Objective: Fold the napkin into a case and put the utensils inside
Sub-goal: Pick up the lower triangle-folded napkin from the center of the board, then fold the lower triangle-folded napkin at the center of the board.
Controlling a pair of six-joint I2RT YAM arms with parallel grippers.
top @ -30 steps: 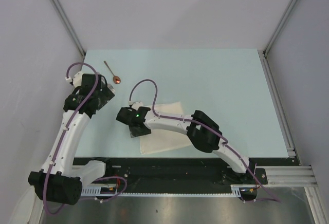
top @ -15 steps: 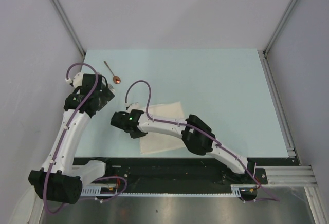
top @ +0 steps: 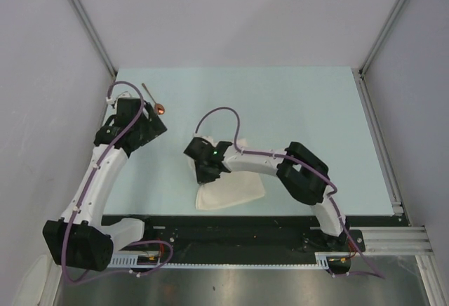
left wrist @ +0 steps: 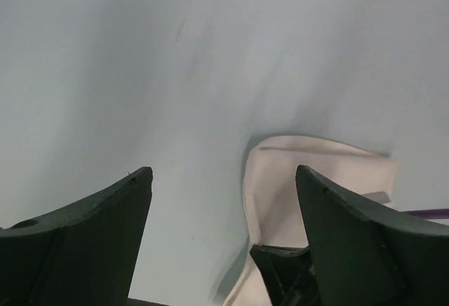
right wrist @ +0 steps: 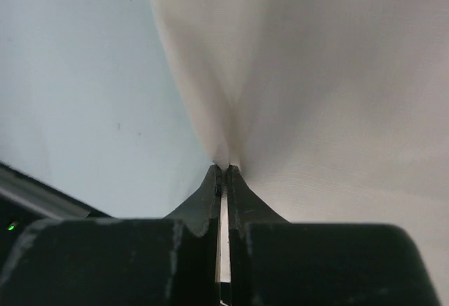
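Between the right jaws, the napkin [right wrist: 316,74] sits pinched; left jaws spread

I'm looking at a pale blue-green table [top: 302,109] boxed in by grey-white walls [top: 238,11] on three sides. A metal rail [top: 379,144] runs along its right edge and a black bar [top: 231,227] along its near edge, with a brushed steel plate [top: 266,285] nearer still.

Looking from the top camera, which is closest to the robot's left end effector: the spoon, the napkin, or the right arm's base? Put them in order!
1. The spoon, right beside the left end effector, at the table's far left.
2. The napkin, off to its right, near the front edge.
3. The right arm's base, far right, below the table's front edge.
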